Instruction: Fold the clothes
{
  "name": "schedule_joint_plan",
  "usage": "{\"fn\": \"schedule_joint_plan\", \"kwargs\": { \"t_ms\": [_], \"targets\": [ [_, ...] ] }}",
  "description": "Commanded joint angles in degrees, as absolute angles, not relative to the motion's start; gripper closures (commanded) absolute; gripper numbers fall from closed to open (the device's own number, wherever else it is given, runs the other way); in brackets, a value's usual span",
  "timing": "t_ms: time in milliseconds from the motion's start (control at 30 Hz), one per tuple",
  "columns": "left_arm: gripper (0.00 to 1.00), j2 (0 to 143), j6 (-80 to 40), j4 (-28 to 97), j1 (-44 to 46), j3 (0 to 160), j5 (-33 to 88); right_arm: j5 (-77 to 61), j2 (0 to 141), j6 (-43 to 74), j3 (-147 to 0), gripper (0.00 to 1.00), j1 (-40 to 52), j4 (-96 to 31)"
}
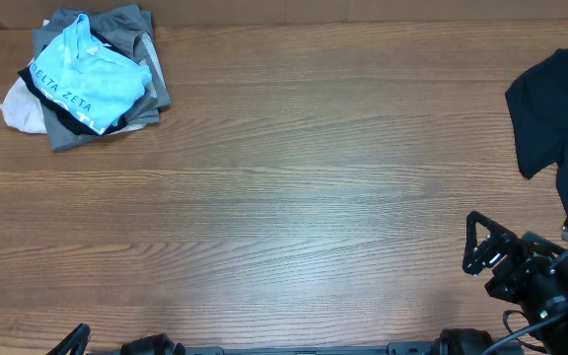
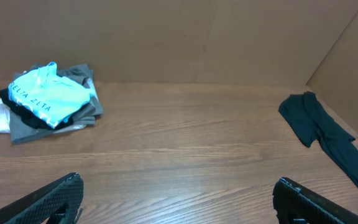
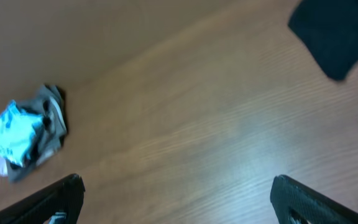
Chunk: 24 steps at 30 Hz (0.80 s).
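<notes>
The clothes lie in two places. At the table's far left is a rumpled pile (image 1: 87, 79) with a sky-blue lettered T-shirt (image 1: 85, 81) on top of grey, black and off-white garments; it also shows as the pile (image 2: 45, 99) and the pile (image 3: 17, 134). A black garment (image 1: 560, 108) lies spread at the far right, seen too as the black garment (image 2: 322, 127) and the black garment (image 3: 337, 31). My right gripper (image 1: 469, 242) hovers open near the front right, short of the black garment. My left gripper (image 2: 178, 180) is open over bare wood at the front left. Neither holds anything.
The wooden table (image 1: 294, 197) stretches bare between the pile and the black garment. A cardboard wall (image 2: 166, 37) closes off the back and right side. Arm bases sit along the front edge (image 1: 294, 347).
</notes>
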<state>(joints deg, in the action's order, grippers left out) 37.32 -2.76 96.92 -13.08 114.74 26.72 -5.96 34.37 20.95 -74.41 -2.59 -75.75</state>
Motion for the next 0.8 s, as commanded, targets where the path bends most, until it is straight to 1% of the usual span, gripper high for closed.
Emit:
{"fn": "schedule_joint_plan", "kwargs": {
  "t_ms": [0, 200, 333, 500, 600, 767],
  "targets": [
    [0.0, 37.2, -1.7, 96.8, -12.6, 114.5, 26.2, -5.0, 30.0, 20.5, -67.4, 0.0, -2.6, -69.7],
    [0.0, 37.2, -1.7, 96.8, -12.6, 114.5, 26.2, -5.4, 20.1, 19.5, -49.4, 0.0, -2.6, -57.3],
    [0.0, 37.2, -1.7, 96.8, -12.6, 114.5, 26.1, -7.6, 13.9, 19.5, -34.8, 0.0, -2.6, -44.0],
    [0.0, 37.2, -1.7, 96.8, -12.6, 114.5, 26.1, -11.6, 9.0, 19.3, -20.8, 0.0, -2.6, -27.7],
    [0.0, 37.2, -1.7, 96.8, -12.6, 114.5, 26.1, -12.1, 6.7, 19.2, -14.8, 0.0, -2.6, -19.8],
    [0.0, 37.2, -1.7, 96.8, -12.6, 114.5, 26.2, -12.1, 1.4, 17.5, -7.5, 0.0, -2.6, -11.2]
  ]
}}
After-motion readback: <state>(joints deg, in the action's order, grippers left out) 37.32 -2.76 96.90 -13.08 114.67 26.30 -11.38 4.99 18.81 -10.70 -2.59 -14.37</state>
